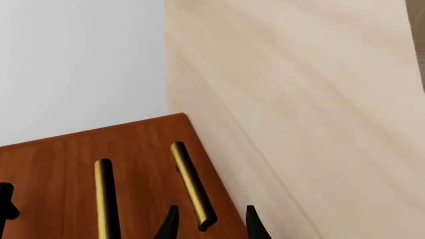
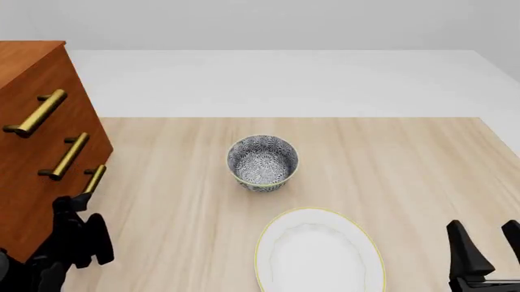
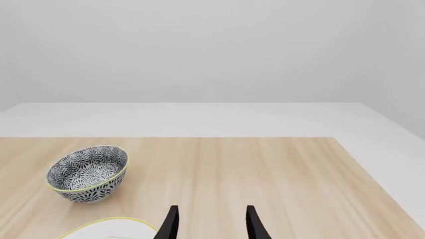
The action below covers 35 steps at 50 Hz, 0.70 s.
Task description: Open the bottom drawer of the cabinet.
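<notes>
you're looking at a pale wood-grain counter (image 2: 406, 158) under soft, even light, with a plain light grey floor (image 2: 284, 82) beyond its far edge and a bare whitish wall (image 3: 212, 50) behind.

Reddish-brown cabinet (image 2: 33, 140) with brass handles, black-and-white floral-patterned bowl (image 2: 262, 163), white yellow-rimmed plate (image 2: 319, 254), pale wood table (image 2: 406, 164)

Reddish polished wood cabinet (image 2: 36, 121) (brass handles), pale matt table (image 2: 390, 158).
</notes>
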Available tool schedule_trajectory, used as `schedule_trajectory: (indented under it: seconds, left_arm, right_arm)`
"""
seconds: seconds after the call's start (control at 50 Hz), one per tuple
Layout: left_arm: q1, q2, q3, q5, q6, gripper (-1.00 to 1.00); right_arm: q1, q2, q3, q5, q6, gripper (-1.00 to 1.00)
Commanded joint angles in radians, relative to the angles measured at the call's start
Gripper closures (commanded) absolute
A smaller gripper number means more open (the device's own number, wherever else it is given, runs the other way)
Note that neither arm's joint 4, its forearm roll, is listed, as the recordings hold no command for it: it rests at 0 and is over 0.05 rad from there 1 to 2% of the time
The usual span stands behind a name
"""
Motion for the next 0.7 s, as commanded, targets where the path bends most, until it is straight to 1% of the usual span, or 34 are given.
schedule_trajectory:
  seconds: [0.02,0.18,0.4,0.7]
  left_arm:
    - [0.016,0.04,-0.036,0.007,0.01,-1.0]
    - [0.029,0.072,-0.052,0.003,0.022,-1.0]
    - [0.076,0.103,-0.049,-0.021,0.037,-1.0]
    - [0.131,0.09,-0.068,-0.003,0.061,-1.0]
  right_arm:
    - [0.0,0.0,0.0,0.0,0.0,-1.0]
    - [0.0,0.0,0.0,0.0,0.0,-1.0]
    - [0.0,0.0,0.0,0.0,0.0,-1.0]
    - [0.0,0.0,0.0,0.0,0.0,-1.0]
